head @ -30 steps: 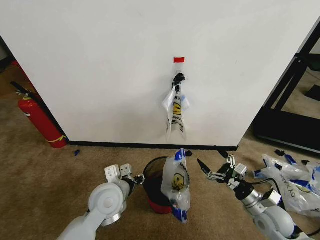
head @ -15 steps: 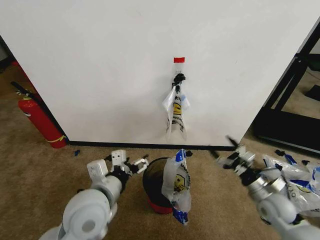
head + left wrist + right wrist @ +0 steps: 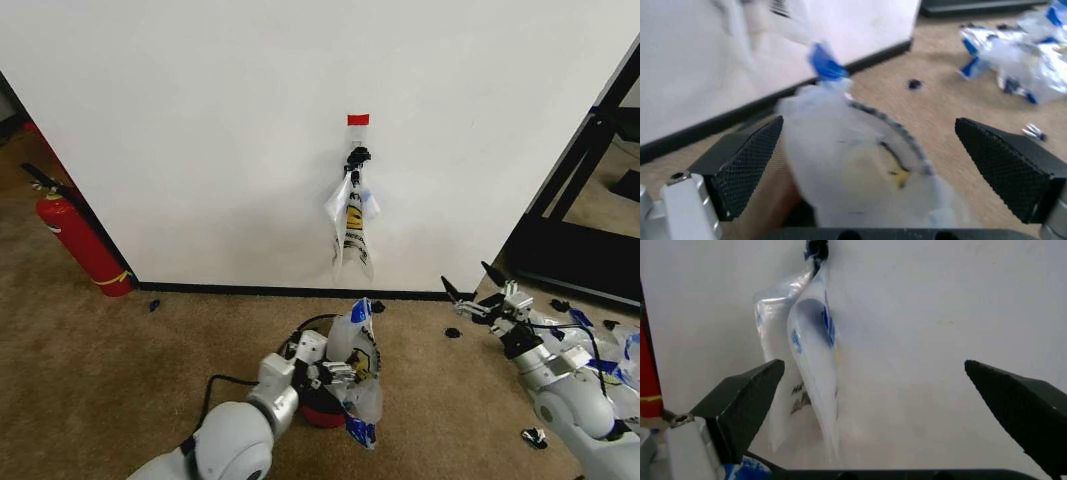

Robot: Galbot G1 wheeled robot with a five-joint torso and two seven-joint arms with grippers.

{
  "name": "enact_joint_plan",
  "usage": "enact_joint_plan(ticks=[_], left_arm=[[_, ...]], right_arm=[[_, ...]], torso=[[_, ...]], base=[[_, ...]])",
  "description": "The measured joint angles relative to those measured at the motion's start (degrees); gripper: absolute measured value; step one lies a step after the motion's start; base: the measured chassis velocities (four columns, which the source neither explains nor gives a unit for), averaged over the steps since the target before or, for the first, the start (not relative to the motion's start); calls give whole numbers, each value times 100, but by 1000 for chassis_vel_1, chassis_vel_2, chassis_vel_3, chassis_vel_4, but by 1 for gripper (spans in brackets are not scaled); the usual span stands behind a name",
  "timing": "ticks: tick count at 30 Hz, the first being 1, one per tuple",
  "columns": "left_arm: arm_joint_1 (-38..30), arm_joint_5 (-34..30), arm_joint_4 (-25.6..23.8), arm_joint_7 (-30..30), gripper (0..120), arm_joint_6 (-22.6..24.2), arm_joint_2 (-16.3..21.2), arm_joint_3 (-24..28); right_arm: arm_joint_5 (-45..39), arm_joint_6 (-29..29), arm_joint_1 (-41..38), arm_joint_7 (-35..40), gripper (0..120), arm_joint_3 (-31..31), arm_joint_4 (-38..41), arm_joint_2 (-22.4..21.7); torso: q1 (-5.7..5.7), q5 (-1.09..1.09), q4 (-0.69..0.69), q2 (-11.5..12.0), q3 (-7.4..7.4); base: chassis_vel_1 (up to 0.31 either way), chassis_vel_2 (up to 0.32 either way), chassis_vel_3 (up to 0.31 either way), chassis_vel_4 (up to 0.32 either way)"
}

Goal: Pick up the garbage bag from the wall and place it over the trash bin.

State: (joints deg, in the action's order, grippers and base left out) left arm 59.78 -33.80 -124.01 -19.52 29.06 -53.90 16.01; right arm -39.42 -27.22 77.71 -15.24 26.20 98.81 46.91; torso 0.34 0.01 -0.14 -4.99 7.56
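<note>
A garbage bag (image 3: 350,222) is hanging from the black hook (image 3: 356,155) on the wall (image 3: 200,120), below the red tape (image 3: 358,119). At 6 o'clock from it, the trash bin (image 3: 318,405) is standing on the carpet (image 3: 90,360) with another bag (image 3: 358,372) draped over its rim. The left claw (image 3: 340,372) is gaping wide at that bag, gripping nothing. The right claw (image 3: 470,292) is hovering at 3 o'clock of the bin, spread wide and empty, with open carpet between.
</note>
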Motion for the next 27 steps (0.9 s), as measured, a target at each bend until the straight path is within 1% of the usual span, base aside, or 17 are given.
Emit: enact_joint_plan(ticks=[1,2,4,5,7,11,14,16,17,19,20,21,22,23,24,25,27], left_arm=[[0,0,0,0,100,0,0,0],[-117,-132,8,-64,100,56,6,115],[-548,-799,64,-481,100,349,-79,459],[-671,-940,150,-682,100,481,-154,551],[-819,-923,394,-954,100,645,-268,637],[-897,-774,663,-1169,97,771,-309,644],[-901,-694,783,-1252,87,816,-260,576],[-901,-678,814,-1271,77,835,-232,535],[-901,-678,814,-1271,77,835,-232,535],[-911,-679,822,-1286,70,843,-241,522],[-917,-688,822,-1294,65,843,-257,522],[-919,-695,822,-1301,64,843,-266,522],[-921,-708,819,-1309,57,844,-278,521],[-921,-733,800,-1316,53,844,-285,515],[-921,-733,800,-1316,53,844,-285,515],[-919,-748,786,-1319,49,846,-284,506],[-903,-792,740,-1320,38,864,-269,463]], right_arm=[[0,0,0,0,100,0,0,0],[24,0,-12,11,100,-30,-2,5],[128,-2,-44,51,100,-132,-7,30],[183,-10,-49,77,100,-182,-21,46],[291,-48,-47,110,100,-274,-57,64],[440,-118,-46,113,100,-411,-124,94],[486,-144,-75,113,100,-550,-171,137],[521,-153,-117,107,100,-655,-230,166],[521,-153,-117,107,100,-655,-230,166],[565,-156,-147,56,100,-755,-308,181],[577,-152,-154,-11,100,-797,-346,182],[582,-146,-157,-51,100,-814,-366,182],[592,-123,-162,-146,100,-845,-408,182],[595,-99,-171,-253,100,-872,-459,182],[595,-99,-171,-253,100,-872,-459,182],[595,-92,-181,-318,100,-887,-492,181],[492,-51,-213,-642,100,-955,-616,166]], torso=[[0,0,0,0,0],[0,0,0,0,0],[0,0,1,0,0],[0,-2,0,0,0],[0,-1,0,0,0],[0,-2,1,0,0],[0,-1,1,0,0],[0,-1,2,0,0],[0,-1,2,0,0],[0,-1,2,0,0],[0,-1,1,0,0],[0,-1,1,0,0],[0,-1,1,0,0],[0,-2,1,0,0],[0,-2,1,0,0],[0,-2,1,0,0],[0,-1,1,0,0]], base=[[0,0,0,0],[0,0,0,0],[0,0,0,0],[0,0,0,0],[0,0,0,0],[0,0,0,0],[0,0,0,0],[0,0,0,0],[0,0,0,0],[0,0,0,0],[0,0,0,0],[0,0,0,0],[0,0,0,0],[0,0,0,0],[0,0,0,0],[0,0,0,0],[0,0,0,0]])
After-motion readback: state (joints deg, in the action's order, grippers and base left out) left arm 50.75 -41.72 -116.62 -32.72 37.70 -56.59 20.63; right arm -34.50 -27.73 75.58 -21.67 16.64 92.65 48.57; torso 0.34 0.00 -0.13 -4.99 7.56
